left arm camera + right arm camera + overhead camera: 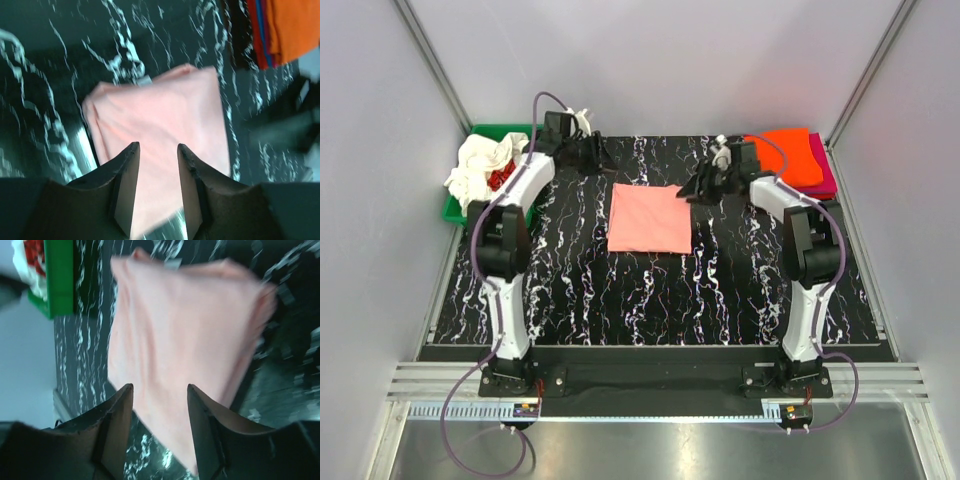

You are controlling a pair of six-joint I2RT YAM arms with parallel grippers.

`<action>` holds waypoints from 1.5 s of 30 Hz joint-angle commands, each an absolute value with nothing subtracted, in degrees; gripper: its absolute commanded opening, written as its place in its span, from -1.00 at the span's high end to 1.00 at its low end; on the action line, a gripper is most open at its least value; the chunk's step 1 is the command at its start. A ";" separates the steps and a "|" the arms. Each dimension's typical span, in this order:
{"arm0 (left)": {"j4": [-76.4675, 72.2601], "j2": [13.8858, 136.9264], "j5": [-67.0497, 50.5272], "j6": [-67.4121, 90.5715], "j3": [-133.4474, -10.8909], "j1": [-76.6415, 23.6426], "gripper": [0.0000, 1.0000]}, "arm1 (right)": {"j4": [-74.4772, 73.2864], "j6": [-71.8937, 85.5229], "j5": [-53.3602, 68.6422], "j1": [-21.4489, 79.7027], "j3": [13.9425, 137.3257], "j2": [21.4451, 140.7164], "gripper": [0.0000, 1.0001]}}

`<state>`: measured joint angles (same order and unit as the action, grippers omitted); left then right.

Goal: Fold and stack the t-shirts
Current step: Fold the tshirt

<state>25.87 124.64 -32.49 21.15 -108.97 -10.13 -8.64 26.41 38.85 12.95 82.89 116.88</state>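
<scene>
Centrally, a salmon-pink t-shirt (650, 218) is laid flat on the black marbled table (650, 300), folded into a neat rectangle. Near its far corners, the left gripper (157, 147) and the right gripper (160, 387) are held with fingers parted and nothing between them. At far right, an orange t-shirt (790, 152) is stacked on a magenta t-shirt (825, 172). At far left, a white t-shirt (475, 165) and a red t-shirt (500, 178) are heaped in a green bin (455, 210).
</scene>
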 commanded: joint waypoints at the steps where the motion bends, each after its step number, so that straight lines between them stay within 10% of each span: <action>1: 26.89 112.61 -29.98 22.23 -95.69 -10.81 0.17 | -13.69 23.21 36.31 9.93 90.68 121.97 -0.10; 17: 24.34 102.84 -26.98 21.97 -74.36 -15.12 0.22 | -20.48 16.35 33.31 9.23 110.48 138.25 -0.50; 45: 28.91 82.52 -32.87 14.77 -64.69 -15.21 0.18 | -38.14 5.80 40.43 10.55 124.10 148.62 -0.20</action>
